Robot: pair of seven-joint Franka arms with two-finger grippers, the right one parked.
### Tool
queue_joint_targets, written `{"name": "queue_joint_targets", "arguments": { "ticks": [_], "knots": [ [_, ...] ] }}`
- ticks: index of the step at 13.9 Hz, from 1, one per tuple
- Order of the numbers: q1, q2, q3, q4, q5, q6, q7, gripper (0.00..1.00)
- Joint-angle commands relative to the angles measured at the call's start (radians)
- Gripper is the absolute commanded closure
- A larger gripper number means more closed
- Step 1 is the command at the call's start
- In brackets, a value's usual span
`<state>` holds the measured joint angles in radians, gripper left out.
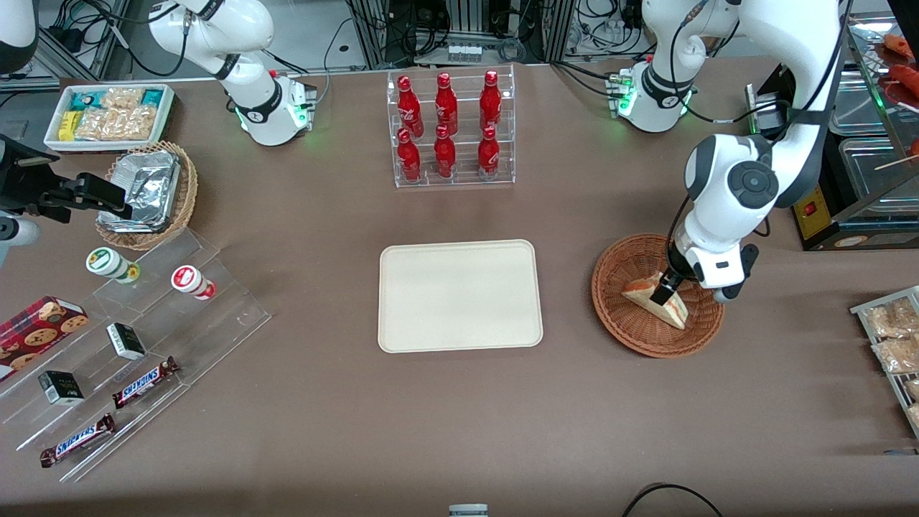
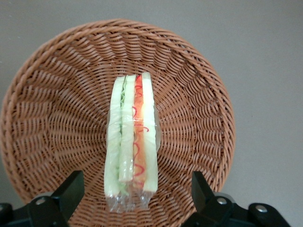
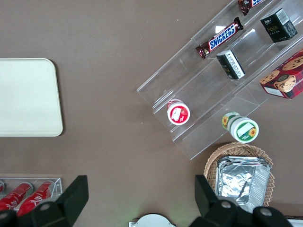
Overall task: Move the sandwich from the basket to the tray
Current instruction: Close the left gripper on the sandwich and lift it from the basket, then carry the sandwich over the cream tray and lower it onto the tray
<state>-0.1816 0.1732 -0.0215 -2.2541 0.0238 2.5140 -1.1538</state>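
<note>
Right under the gripper (image 1: pixel 664 290) sits the sandwich (image 1: pixel 657 298), down inside the round brown basket (image 1: pixel 623 305). From the wrist camera, the sandwich (image 2: pixel 130 142) stands on its edge in clear wrap, showing white bread, green leaves and a red-orange stripe. It rests on the woven floor of the basket (image 2: pixel 57 113). The gripper (image 2: pixel 135 196) has its two black fingers (image 2: pixel 71 191) spread wide apart, one on each side of the sandwich, and they do not touch it. The gripper is low in the basket, close above the wedge. Away from the gripper, toward the parked arm's end of the table, lies the cream tray (image 1: pixel 459 296), flat on the brown table (image 1: pixel 459 416) with nothing on it. Farther from the front camera than the tray stands a clear rack of red bottles (image 1: pixel 450 129).
</note>
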Motion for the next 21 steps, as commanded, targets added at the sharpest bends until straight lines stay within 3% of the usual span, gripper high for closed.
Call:
{"name": "queue_joint_targets", "arguments": {
  "ticks": [1,4,5,6,7,8,11,15,21],
  "knots": [
    [-0.010,0.035,0.006,-0.002,0.016,0.040,-0.032,0.00],
    [-0.010,0.063,0.006,0.001,0.016,0.048,-0.030,0.03],
    [-0.010,0.068,0.006,0.002,0.015,0.048,-0.032,0.17],
    [-0.010,0.069,0.008,0.004,0.016,0.048,-0.032,0.57],
    [-0.007,0.069,0.008,0.004,0.016,0.045,-0.021,0.90],
    [-0.004,0.068,0.008,0.008,0.016,0.042,-0.012,1.00],
    [-0.009,0.028,0.008,0.069,0.018,-0.054,-0.011,1.00],
    [-0.062,0.006,0.002,0.356,0.034,-0.464,0.066,1.00],
    [-0.327,0.147,0.000,0.640,0.030,-0.572,0.085,1.00]
  ]
}}
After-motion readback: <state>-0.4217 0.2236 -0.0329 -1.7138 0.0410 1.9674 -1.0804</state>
